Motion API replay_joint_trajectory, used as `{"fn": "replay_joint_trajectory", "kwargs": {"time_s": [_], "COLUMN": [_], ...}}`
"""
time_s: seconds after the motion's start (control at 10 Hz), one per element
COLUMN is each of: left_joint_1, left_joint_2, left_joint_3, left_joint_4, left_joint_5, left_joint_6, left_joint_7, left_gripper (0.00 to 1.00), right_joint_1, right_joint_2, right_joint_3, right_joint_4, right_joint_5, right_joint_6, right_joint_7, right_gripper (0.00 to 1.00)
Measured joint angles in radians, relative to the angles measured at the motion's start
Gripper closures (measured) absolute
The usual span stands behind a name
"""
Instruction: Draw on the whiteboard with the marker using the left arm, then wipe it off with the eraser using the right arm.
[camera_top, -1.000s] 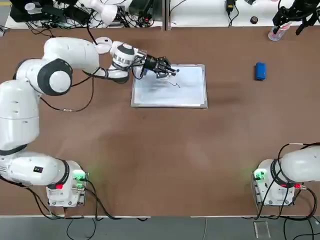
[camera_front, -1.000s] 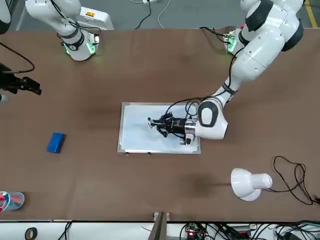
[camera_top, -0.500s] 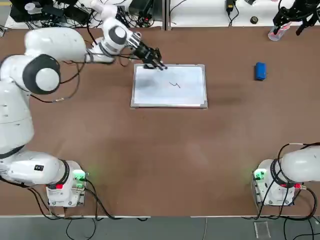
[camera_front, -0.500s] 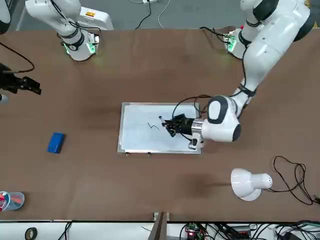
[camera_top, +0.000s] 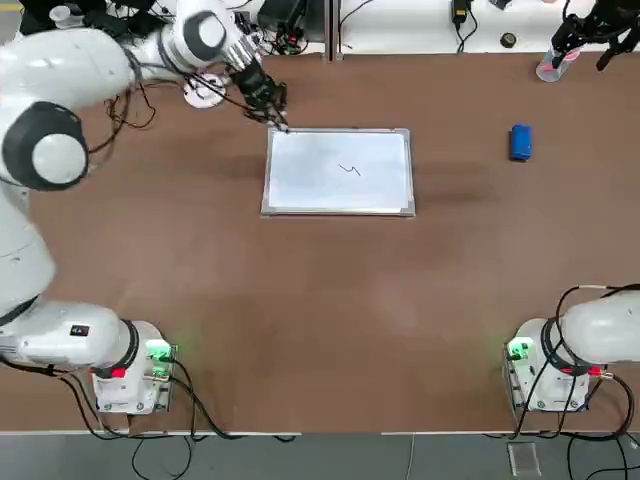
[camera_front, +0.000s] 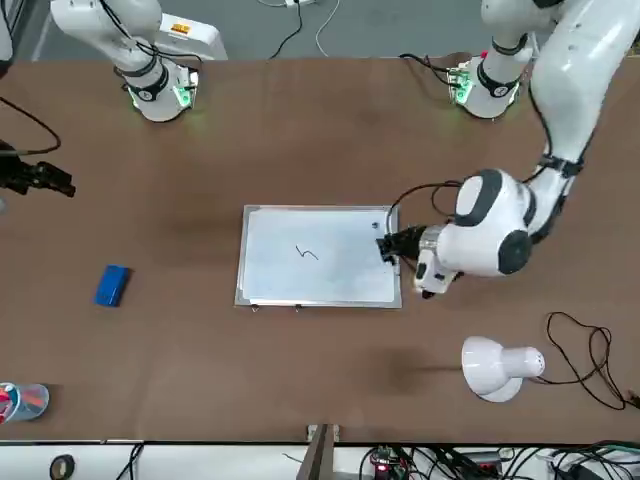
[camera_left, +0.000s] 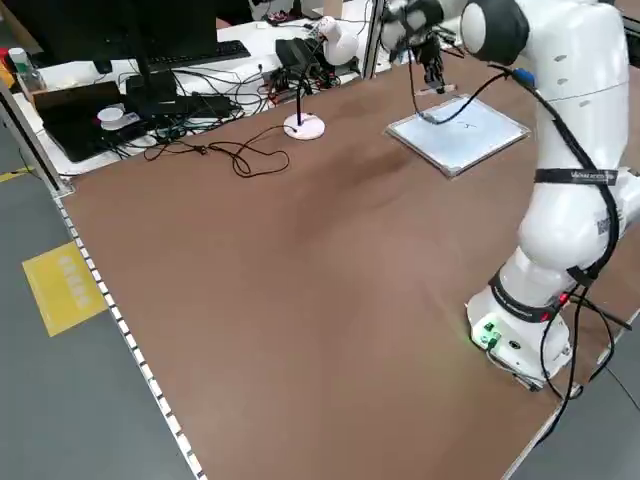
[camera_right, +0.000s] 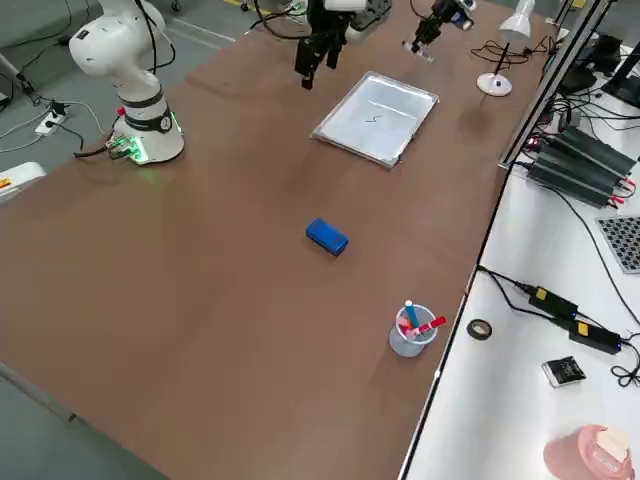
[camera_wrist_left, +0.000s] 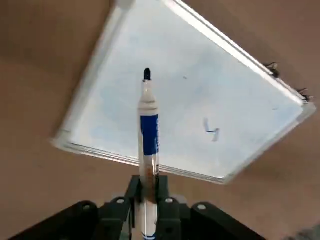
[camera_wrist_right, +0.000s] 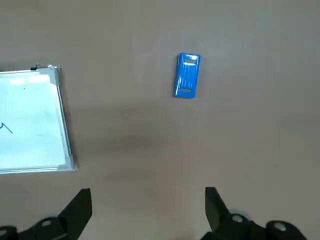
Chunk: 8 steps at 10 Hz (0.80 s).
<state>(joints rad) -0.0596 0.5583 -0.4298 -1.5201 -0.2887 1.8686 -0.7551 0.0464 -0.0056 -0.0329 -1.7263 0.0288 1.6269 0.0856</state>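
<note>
On the left, the left gripper (camera_top: 270, 108) hangs just off the far left corner of the whiteboard (camera_top: 338, 170), its fingers clamped tight on the marker (camera_wrist_left: 148, 130). From the wrist view the pen sticks out of the jaws, long axis across the fingers, dark tip (camera_wrist_left: 147, 74) leading toward the board but lifted clear of it. A small squiggle (camera_top: 348, 170) sits near the middle of the board, so I would say the drawing half is done and the pen only needs putting aside. Further right, the eraser (camera_top: 520, 142) lies untouched on the table, well apart from the board, its long side running toward and away from the robot. The right gripper (camera_wrist_right: 148, 210) hovers high above the table near the eraser, fingers spread wide and empty; the wiping is all left to do.
</note>
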Motion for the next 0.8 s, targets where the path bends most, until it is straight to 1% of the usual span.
{"fn": "replay_joint_trajectory", "kwargs": {"time_s": [0.2,0.4,0.6,0.8], "left_joint_1": [0.022,0.048,0.087,0.138], "left_joint_2": [-0.061,-0.099,-0.125,-0.148], "left_joint_3": [0.001,0.002,0.004,0.005], "left_joint_4": [-0.003,-0.007,-0.012,-0.033], "left_joint_5": [0.144,0.266,0.333,0.397], "left_joint_6": [-0.067,-0.113,-0.14,-0.148], "left_joint_7": [0.129,0.28,0.425,0.547], "left_gripper": [0.82,0.82,0.82,0.82], "right_joint_1": [-0.017,-0.024,-0.029,-0.036], "right_joint_2": [0.05,0.097,0.118,0.119], "right_joint_3": [-0.002,-0.002,-0.002,-0.002], "right_joint_4": [-0.003,-0.003,-0.003,-0.002], "right_joint_5": [0.0,0.0,0.0,0.0], "right_joint_6": [0.052,0.093,0.108,0.107], "right_joint_7": [-0.024,-0.039,-0.061,-0.085], "right_gripper": [0.0,0.0,0.0,0.0]}}
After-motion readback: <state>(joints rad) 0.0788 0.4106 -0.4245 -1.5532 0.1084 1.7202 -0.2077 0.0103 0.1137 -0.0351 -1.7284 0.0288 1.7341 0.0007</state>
